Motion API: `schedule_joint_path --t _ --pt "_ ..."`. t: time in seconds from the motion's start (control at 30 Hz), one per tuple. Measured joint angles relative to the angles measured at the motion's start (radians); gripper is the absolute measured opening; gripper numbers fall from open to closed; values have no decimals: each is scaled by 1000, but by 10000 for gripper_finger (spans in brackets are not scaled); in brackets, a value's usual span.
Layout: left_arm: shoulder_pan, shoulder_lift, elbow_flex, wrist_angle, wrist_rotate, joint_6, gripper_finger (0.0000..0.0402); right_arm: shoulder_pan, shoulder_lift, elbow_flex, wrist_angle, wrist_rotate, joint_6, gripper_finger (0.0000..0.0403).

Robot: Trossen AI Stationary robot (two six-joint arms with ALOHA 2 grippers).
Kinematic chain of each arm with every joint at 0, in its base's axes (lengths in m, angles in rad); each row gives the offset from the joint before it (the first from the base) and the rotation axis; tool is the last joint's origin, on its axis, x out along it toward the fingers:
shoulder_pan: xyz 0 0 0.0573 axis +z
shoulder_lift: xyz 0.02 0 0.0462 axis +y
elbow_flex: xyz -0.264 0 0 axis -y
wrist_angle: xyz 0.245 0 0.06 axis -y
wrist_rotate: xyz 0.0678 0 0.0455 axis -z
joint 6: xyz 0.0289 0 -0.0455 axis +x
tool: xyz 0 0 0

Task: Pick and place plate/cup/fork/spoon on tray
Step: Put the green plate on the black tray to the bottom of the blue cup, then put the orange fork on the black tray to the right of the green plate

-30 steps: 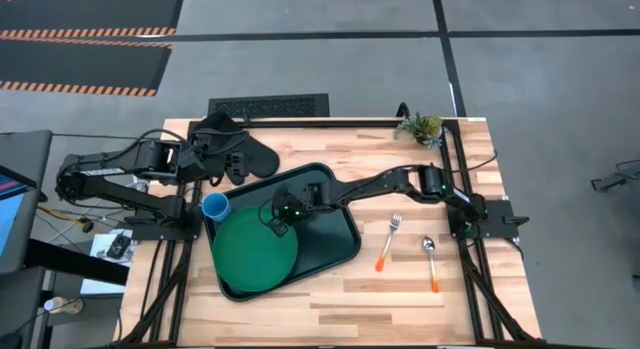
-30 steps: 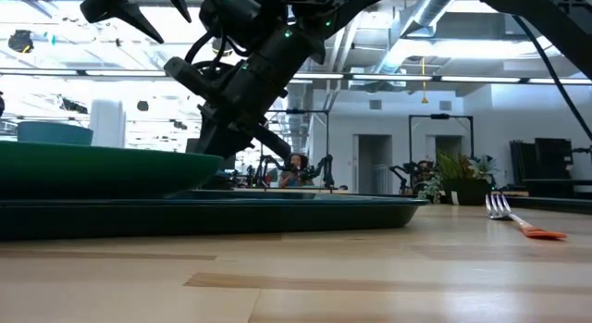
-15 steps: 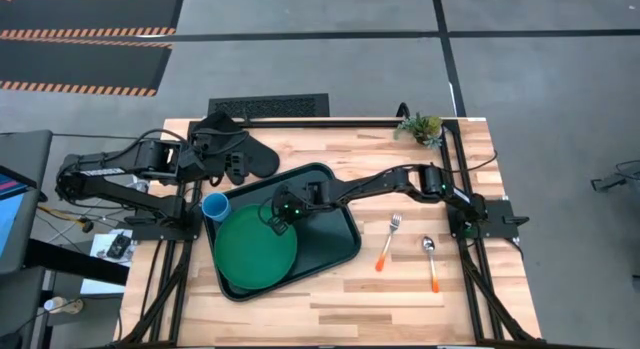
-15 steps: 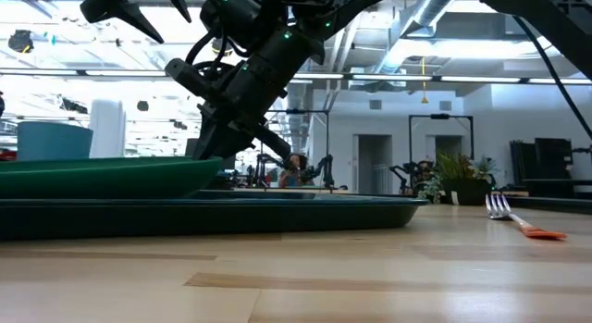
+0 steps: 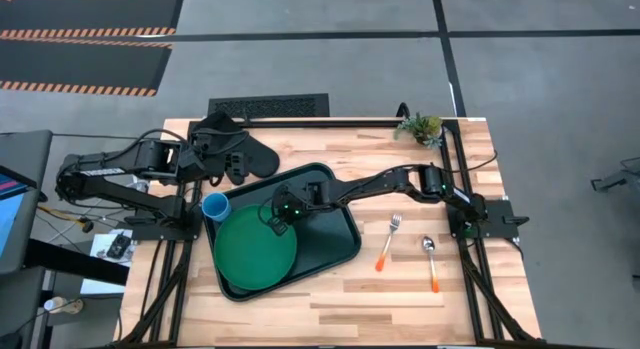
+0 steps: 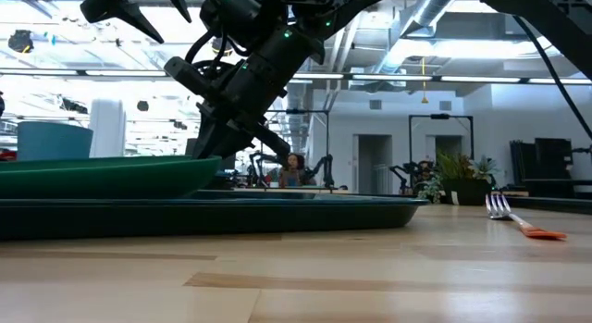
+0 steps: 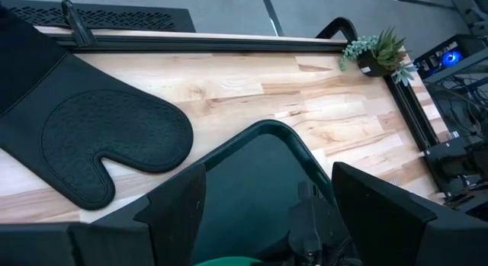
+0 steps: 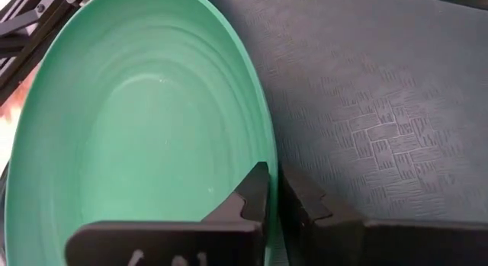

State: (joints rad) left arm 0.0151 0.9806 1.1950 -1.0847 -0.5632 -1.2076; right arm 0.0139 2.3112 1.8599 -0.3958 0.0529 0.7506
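Right gripper pinching the green plate by its rim to set it flat in the tray.

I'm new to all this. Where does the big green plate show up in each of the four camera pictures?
High view: the plate on the tray's left half.
Low view: plate edge-on at left.
Left wrist view: a green sliver at the bottom edge.
Right wrist view: plate fills the left.
Shared landmark: the right gripper on its rim.
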Motion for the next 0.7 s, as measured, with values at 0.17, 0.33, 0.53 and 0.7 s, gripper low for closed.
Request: schedule_joint_path --t 0.17,0.33,0.53,0.7 --pt "0 0 0 0 0 0 270 0 0 0 1 -1 0 62" --pt "0 0 0 0 0 0 270 0 0 0 0 -1 0 90" --pt "0 0 0 0 0 0 270 1 -1 0 -1 -1 -2 116" --pt "0 0 0 0 1 0 270 -4 -2 0 -42 -6 -33 154"
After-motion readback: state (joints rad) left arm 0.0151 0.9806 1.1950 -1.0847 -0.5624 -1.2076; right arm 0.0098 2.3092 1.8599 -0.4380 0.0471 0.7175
